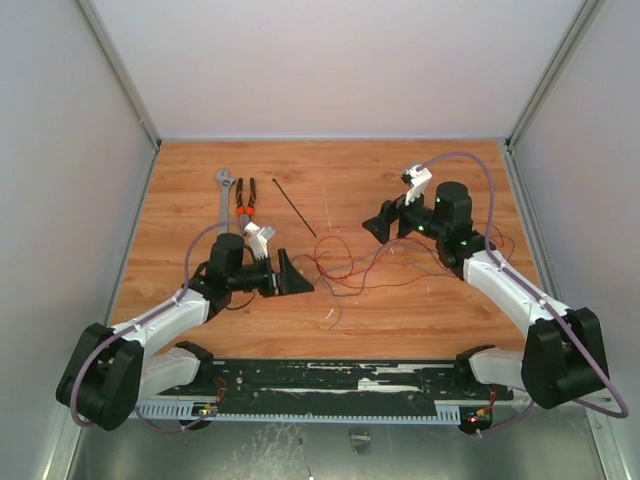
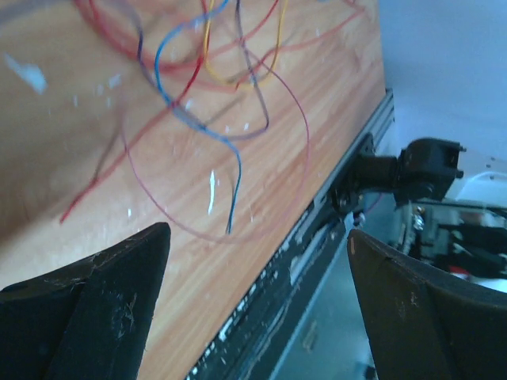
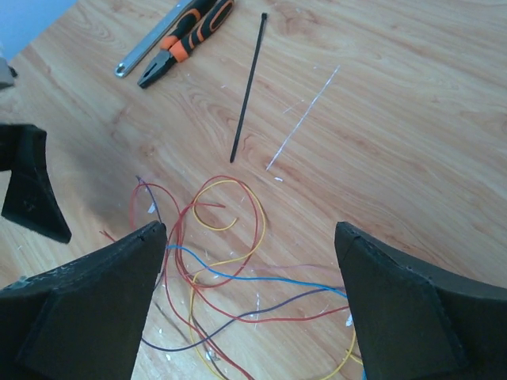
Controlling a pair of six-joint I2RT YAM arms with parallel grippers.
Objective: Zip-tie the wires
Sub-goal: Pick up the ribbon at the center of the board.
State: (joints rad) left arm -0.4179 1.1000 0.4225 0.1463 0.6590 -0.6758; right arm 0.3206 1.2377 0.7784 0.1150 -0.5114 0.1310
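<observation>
The wires (image 1: 350, 262) lie in a loose tangle of red, maroon, blue and yellow strands on the wooden table, between the two arms. The zip tie (image 1: 293, 207), a thin dark strip, lies flat and apart from them, up and to the left. My left gripper (image 1: 297, 275) stands open at the tangle's left edge, and my right gripper (image 1: 375, 225) stands open above its upper right side. In the right wrist view the wires (image 3: 214, 237) lie on the table under the open right gripper (image 3: 249, 229), with the zip tie (image 3: 248, 87) beyond. In the left wrist view the left gripper (image 2: 257, 237) holds nothing, and the wires (image 2: 206, 71) lie ahead of it.
Orange-handled pliers (image 1: 246, 200) and a grey wrench (image 1: 225, 195) lie left of the zip tie at the back left. A black cable rail (image 1: 330, 385) runs along the table's near edge. Grey walls close in the table on three sides.
</observation>
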